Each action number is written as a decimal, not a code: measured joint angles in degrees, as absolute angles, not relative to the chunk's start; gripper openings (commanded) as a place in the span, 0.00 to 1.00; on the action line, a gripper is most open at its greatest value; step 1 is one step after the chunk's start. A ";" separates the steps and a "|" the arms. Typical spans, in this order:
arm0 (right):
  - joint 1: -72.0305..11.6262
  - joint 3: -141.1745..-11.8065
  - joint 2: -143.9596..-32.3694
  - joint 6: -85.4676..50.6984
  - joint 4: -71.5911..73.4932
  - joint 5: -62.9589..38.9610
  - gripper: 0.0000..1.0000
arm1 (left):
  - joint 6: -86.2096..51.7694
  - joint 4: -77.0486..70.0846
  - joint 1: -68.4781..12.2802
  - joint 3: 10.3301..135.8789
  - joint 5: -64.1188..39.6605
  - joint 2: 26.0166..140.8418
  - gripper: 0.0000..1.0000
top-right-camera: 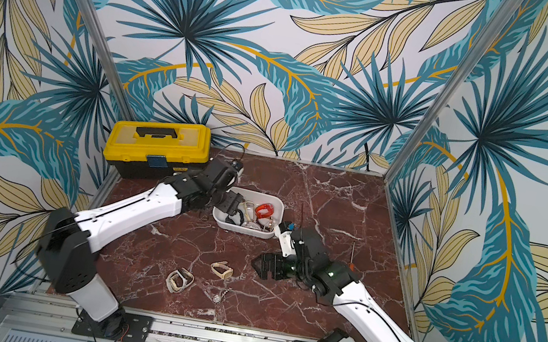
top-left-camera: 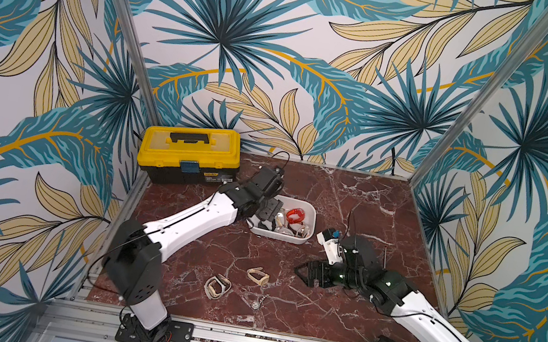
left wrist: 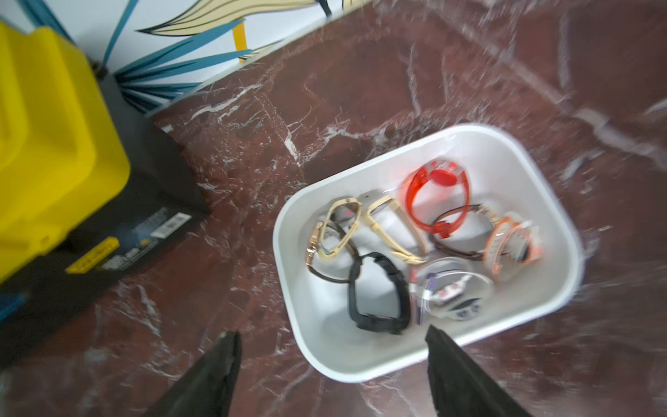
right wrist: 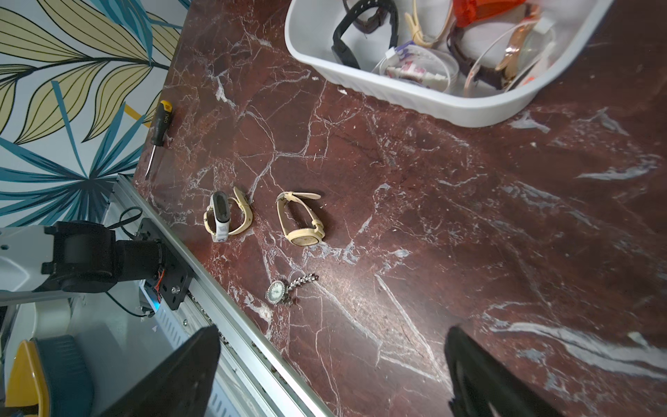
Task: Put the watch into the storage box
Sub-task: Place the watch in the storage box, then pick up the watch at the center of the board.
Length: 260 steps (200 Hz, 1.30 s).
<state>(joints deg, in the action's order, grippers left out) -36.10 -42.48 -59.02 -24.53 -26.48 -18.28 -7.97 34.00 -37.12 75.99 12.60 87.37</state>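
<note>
Left end effector (left wrist: 332,334) above storage box (left wrist: 498,151)

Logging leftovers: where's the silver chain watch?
In a top view the silver chain watch lies on the table, front centre, closest to the round-faced beige watch.

Yellow-lidded toolbox (top-left-camera: 189,154), screwdriver (right wrist: 158,128), red marble tabletop (top-left-camera: 336,197)

Left arm (top-left-camera: 197,228), right arm (top-left-camera: 434,327): same build. Glossy white moulded link shells, matte black joint housings (top-left-camera: 132,265), thin black cable (top-left-camera: 182,216) run along each link. Round vent holes in the elbow housing. Black base plates (top-left-camera: 179,336), silver screws. Left gripper (left wrist: 330,332), right gripper (right wrist: 334,328): black fingers (left wrist: 216,368) tapering to points. White camera bracket (top-left-camera: 329,249) on the right wrist.
</note>
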 measured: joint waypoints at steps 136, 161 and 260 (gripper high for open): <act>-43.90 -60.69 -94.17 -33.76 -28.73 -19.81 0.80 | -29.23 38.98 -53.25 39.03 8.03 29.21 1.00; -48.14 -63.77 -96.68 -39.94 -30.30 -15.81 0.78 | -30.52 39.55 -57.71 37.98 12.75 29.63 1.00; -51.79 -66.02 -101.82 -53.10 -33.78 -7.05 0.67 | -28.84 39.27 -61.84 37.74 20.53 29.61 1.00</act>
<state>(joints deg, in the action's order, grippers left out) -51.79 -66.02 -101.82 -53.10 -33.78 -7.05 -28.84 39.27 -61.84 37.74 20.53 29.61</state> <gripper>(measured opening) 0.691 0.999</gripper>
